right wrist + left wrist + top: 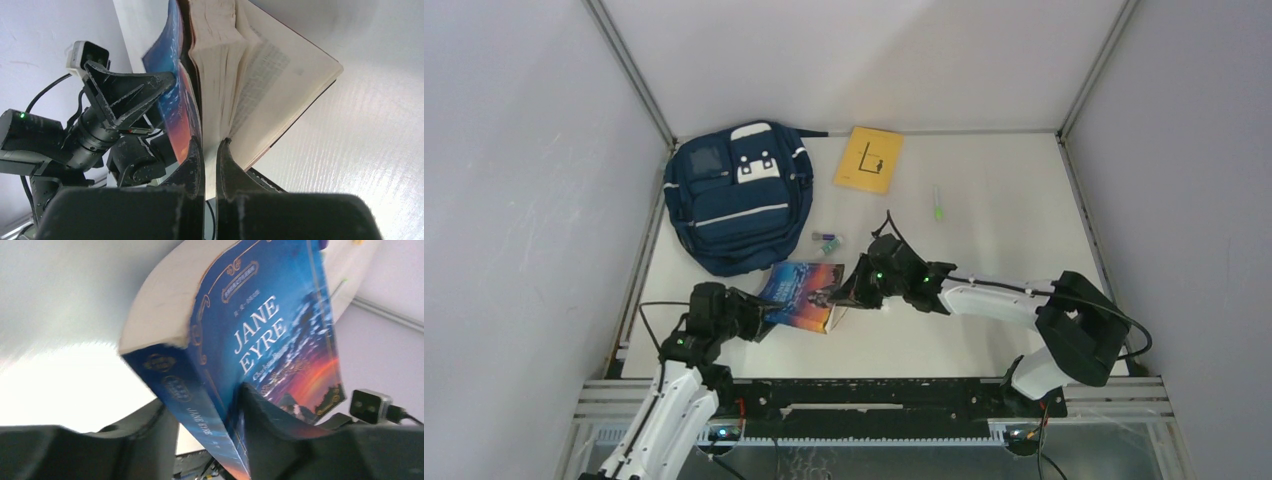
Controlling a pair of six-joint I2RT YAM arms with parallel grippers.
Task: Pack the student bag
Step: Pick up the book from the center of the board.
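Between the two arms, near the front edge of the table [984,330], a book [804,293] is held at a slant from both ends. The left gripper [205,407] is clenched on the spine at one lower corner, with one finger on the front cover and the other behind. The right gripper [209,150] pinches a thin slice of pages close to the front cover at the opposite edge, and the rest of the block fans open past it.

The bag [739,205] lies flat at the far left of the table, front face up, its bottom edge near the book but not touching it. Its long axis runs from near to far, leaning a little to the left. The top, with its white patch and carry loop, points at the back wall and the bottom points toward the arms. No opening shows from above, and whether any zip is undone cannot be told.

Packing looks barely begun, with nothing visibly inside the bag. Besides the book, a yellow booklet [869,160] lies just right of the bag's top, a green pen [938,203] sits farther right, and two small items rest just beyond the book. All of these are outside the bag. It probably has to be opened, then each piece carried over to it.
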